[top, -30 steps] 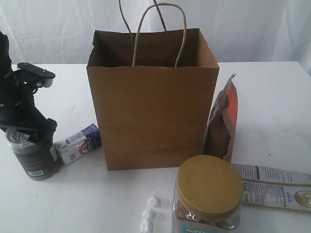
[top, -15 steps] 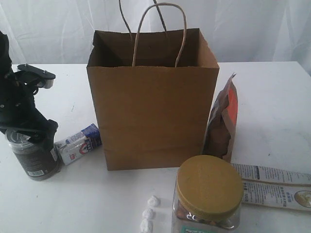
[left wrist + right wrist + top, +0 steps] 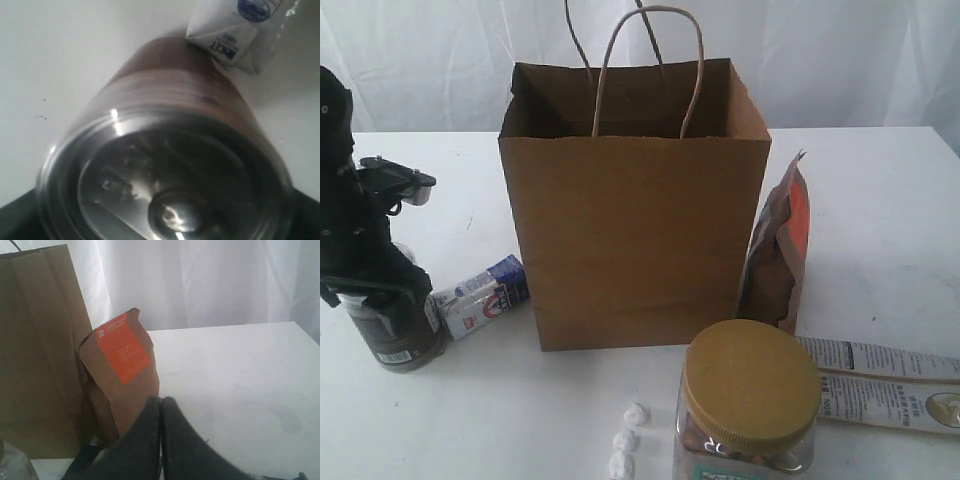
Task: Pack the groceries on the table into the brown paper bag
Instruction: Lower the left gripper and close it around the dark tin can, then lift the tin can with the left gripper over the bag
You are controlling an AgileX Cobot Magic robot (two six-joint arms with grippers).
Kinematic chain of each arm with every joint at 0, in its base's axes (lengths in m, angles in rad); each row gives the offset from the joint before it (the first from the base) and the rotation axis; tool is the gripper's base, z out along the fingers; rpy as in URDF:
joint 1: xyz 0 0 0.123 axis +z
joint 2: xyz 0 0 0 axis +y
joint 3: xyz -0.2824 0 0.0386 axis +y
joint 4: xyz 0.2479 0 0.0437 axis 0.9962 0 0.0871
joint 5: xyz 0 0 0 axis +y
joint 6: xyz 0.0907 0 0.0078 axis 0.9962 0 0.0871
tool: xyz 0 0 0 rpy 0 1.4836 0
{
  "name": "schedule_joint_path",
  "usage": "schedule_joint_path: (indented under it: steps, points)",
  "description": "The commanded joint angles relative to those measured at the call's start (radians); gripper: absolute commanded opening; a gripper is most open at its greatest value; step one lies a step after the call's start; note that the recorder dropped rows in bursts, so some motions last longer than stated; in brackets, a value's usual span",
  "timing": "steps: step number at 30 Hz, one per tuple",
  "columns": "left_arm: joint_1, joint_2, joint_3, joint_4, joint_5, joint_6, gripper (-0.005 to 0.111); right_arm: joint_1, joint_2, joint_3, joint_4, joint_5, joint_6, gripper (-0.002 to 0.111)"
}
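Since a second ago the left gripper (image 3: 378,290) has sunk lower over the dark silver-lidded can (image 3: 395,335), so its black fingers now cover the lid that we could see earlier in the exterior view. Nothing else on the table (image 3: 880,220) has shifted.

We see the can standing upright near the left front of the table, with the gripper's fingers on either side of its top. From the left wrist camera the silver lid fills most of the lower half of the view (too close and blurred to judge contact), so we cannot tell whether the jaws are pressing on the can or merely flanking it.

The small white-blue carton (image 3: 480,297) lies on its side just beside the can, between it and the brown paper bag (image 3: 635,240). The bag stands upright and open in the middle, handles up.

To the bag's right the brown-orange pouch (image 3: 780,255) stands leaning against it. The gold-lidded clear jar (image 3: 750,400) sits in front, with the long white packet (image 3: 885,385) lying flat beside it.

The right gripper (image 3: 161,401) hangs near the pouch, fingers pressed together on nothing.
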Motion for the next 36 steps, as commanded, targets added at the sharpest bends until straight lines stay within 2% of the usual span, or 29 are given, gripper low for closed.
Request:
schedule_joint_path:
  steps: [1, 2, 3, 7, 14, 22, 29, 36]
  points:
    - [0.002, 0.027, 0.006, -0.01, 0.021, -0.007, 0.024, -0.006, -0.006, 0.005, -0.001, -0.005, 0.003, 0.0]
    - [0.002, 0.025, 0.003, -0.01, 0.016, -0.007, 0.003, -0.006, -0.006, 0.005, -0.001, -0.005, 0.003, 0.0]
    - [0.002, 0.022, 0.003, -0.007, 0.014, -0.007, 0.0, -0.006, -0.006, 0.005, -0.001, -0.005, 0.003, 0.0]
    - [0.002, -0.04, -0.054, -0.007, 0.057, -0.005, 0.0, -0.006, -0.006, 0.005, -0.001, -0.005, 0.003, 0.0]
    - [0.002, -0.248, -0.268, -0.005, 0.197, 0.044, 0.0, -0.006, -0.006, 0.005, -0.001, -0.005, 0.003, 0.0]
    - [0.002, -0.348, -0.426, -0.039, 0.309, 0.02, 0.0, -0.006, -0.006, 0.005, 0.001, -0.005, 0.003, 0.0]
    - [0.002, -0.362, -0.623, -0.223, 0.335, 0.02, 0.0, -0.006, -0.006, 0.005, 0.001, -0.005, 0.003, 0.0]
    - [0.002, -0.324, -0.78, -0.437, 0.337, 0.108, 0.0, -0.006, -0.006, 0.005, 0.001, -0.005, 0.003, 0.0]
